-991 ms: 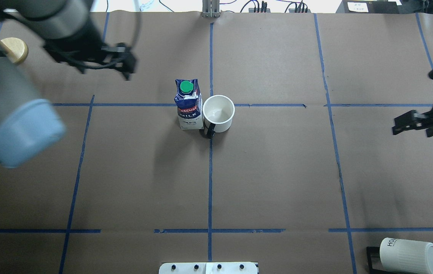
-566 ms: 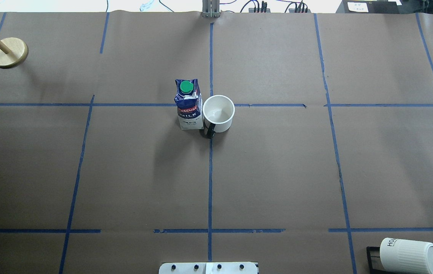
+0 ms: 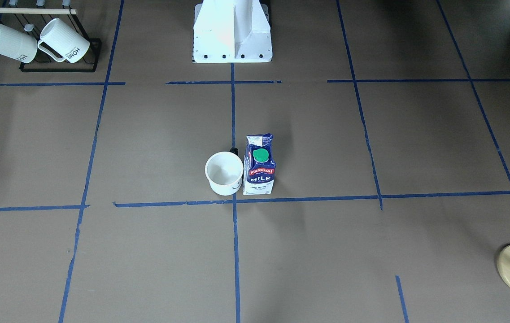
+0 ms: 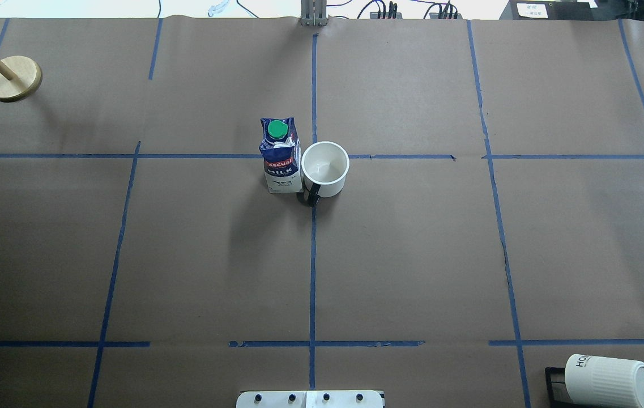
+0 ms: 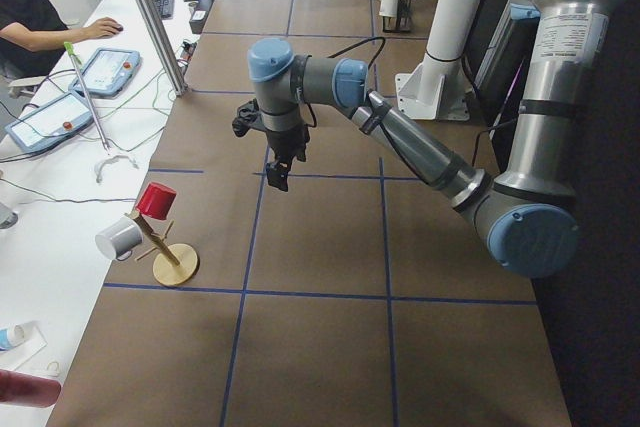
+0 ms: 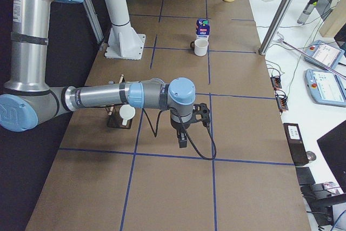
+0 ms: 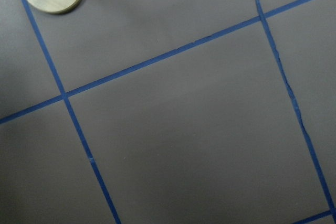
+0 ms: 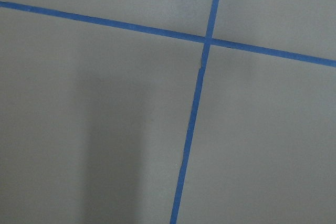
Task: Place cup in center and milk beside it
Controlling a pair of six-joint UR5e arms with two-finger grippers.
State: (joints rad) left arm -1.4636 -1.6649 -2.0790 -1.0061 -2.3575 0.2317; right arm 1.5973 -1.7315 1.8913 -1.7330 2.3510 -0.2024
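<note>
The cup (image 4: pixel 325 169) stands upright at the center tape crossing (image 3: pixel 234 200), on its robot side, its black handle toward the robot. The milk (image 4: pixel 281 156) stands upright right beside the cup, on the robot's left; both also show in the front view, cup (image 3: pixel 224 173) and milk (image 3: pixel 259 166). Neither gripper holds anything. My left gripper (image 5: pixel 278 167) hangs over the table's left part, far from both. My right gripper (image 6: pixel 183 138) hangs over the right part, also far away. Both show only in the side views, and both are open.
A black rack (image 3: pixel 59 67) with two ribbed "HOME" mugs stands at the robot's near right corner. A wooden peg stand (image 4: pixel 13 78) stands at the far left. The robot's white base (image 3: pixel 232 33) is at the near edge, middle.
Both arms have pulled out of the overhead view, the left one to the left, the right one to the right. The cup and the milk have not moved.
</note>
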